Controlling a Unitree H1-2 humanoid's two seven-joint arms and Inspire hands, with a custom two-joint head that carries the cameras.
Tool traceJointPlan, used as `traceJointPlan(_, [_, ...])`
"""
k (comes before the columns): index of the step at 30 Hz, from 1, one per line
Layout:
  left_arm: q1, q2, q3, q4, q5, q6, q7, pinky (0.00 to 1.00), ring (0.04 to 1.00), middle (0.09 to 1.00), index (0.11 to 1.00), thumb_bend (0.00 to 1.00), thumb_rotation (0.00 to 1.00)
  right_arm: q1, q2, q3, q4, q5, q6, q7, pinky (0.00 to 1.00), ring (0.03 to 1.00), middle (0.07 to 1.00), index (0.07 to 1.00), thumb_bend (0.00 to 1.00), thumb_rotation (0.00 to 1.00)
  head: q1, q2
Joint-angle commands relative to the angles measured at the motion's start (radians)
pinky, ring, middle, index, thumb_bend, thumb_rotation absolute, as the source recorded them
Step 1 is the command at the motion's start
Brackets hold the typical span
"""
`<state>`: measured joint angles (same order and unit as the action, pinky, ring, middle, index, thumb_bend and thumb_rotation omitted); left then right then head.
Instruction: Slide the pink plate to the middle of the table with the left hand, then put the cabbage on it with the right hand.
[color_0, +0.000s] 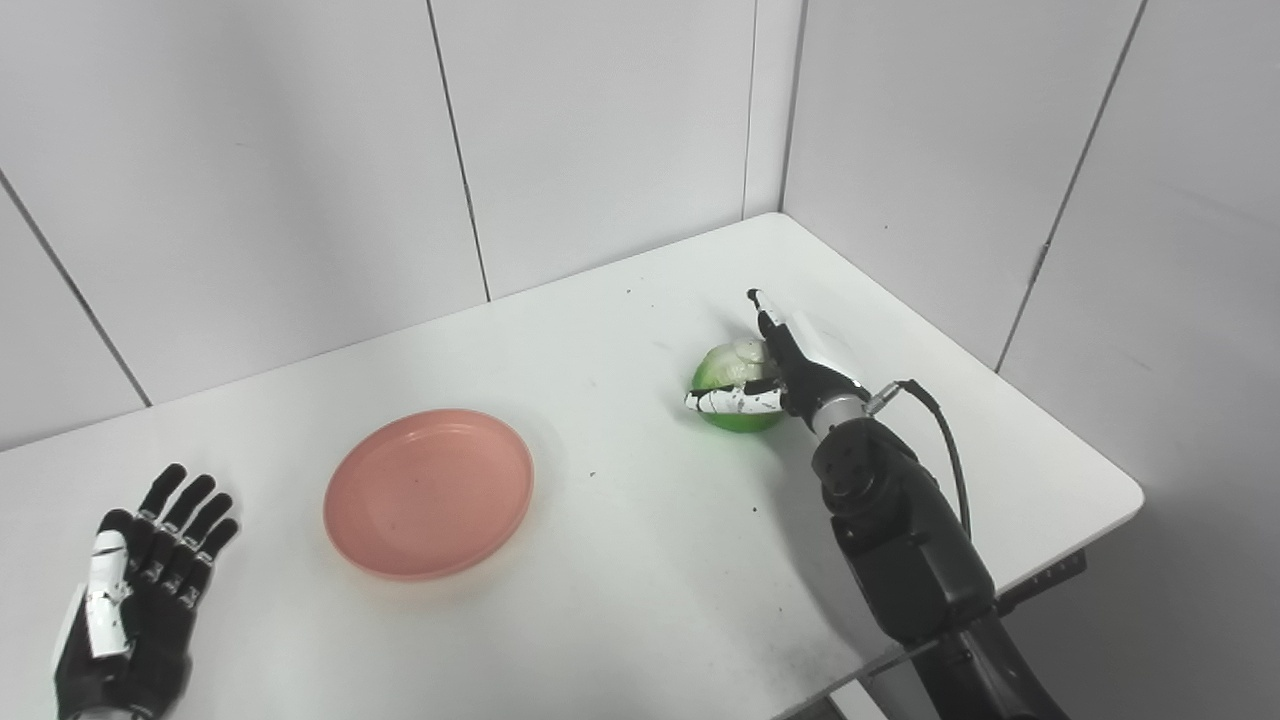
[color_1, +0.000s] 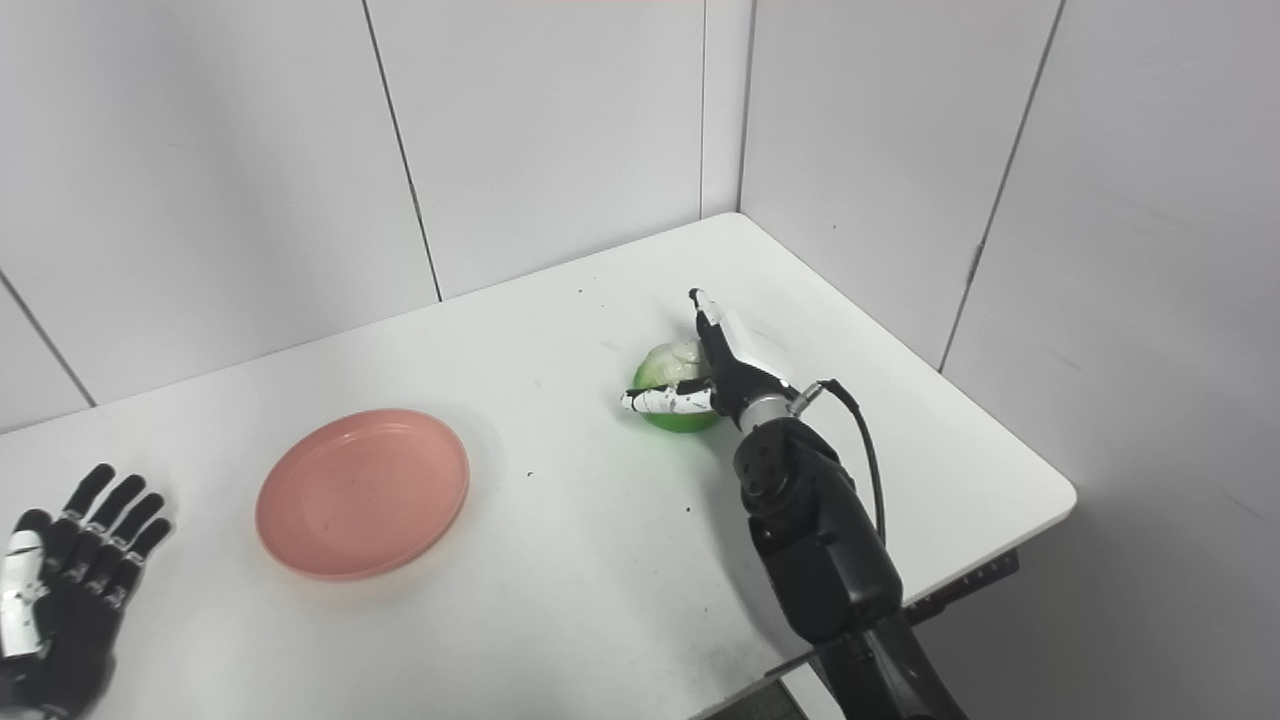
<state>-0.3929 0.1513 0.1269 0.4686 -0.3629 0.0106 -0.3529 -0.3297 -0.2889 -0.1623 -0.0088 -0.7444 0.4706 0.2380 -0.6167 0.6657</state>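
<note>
The pink plate (color_0: 430, 492) lies empty on the white table (color_0: 640, 580), left of its middle. A green cabbage (color_0: 722, 372) with a pale top rests on the table to the right. My right hand (color_0: 785, 375) is against the cabbage's right side. Its thumb (color_0: 728, 401) reaches across the front of the cabbage and its fingers (color_0: 770, 322) stretch straight past the back, not curled in. The cabbage still sits on the table. At the near left edge my left hand (color_0: 140, 590) lies flat and open, fingers spread, well left of the plate.
White panel walls close the table at the back and along the right side. The table's right corner (color_0: 1125, 495) and front edge lie close to my right forearm (color_0: 900, 540), and a cable (color_0: 945, 440) loops off the wrist.
</note>
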Motion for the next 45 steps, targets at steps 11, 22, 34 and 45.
traceJointPlan(11, [0.046, 0.009, -0.006, 0.022, 0.012, 0.057, 0.011, 0.91, 0.888, 0.895, 0.881, 0.42, 1.0, -0.04, -0.048, -0.017, -0.008, 0.041, -0.001, 0.039, 0.82, 0.879, 0.896, 0.903, 1.0, 0.26, 0.008, 0.004])
traceJointPlan(22, [0.052, 0.008, -0.01, 0.004, 0.016, 0.064, 0.018, 0.91, 0.889, 0.895, 0.879, 0.42, 1.0, -0.026, -0.067, 0.033, 0.016, 0.107, -0.034, -0.067, 0.59, 0.618, 0.656, 0.661, 0.94, 0.01, 0.012, 0.009])
traceJointPlan(34, [0.051, 0.006, -0.011, 0.005, 0.011, 0.067, 0.013, 0.92, 0.895, 0.901, 0.889, 0.41, 1.0, -0.033, -0.089, 0.103, 0.101, 0.143, -0.106, -0.224, 0.43, 0.437, 0.51, 0.469, 0.52, 0.0, 0.02, 0.009])
traceJointPlan(45, [0.057, -0.004, -0.015, -0.003, 0.012, 0.062, 0.017, 0.92, 0.897, 0.902, 0.89, 0.42, 1.0, -0.02, -0.096, 0.124, 0.065, 0.171, -0.108, -0.271, 0.39, 0.401, 0.505, 0.512, 0.52, 0.0, 0.052, 0.008])
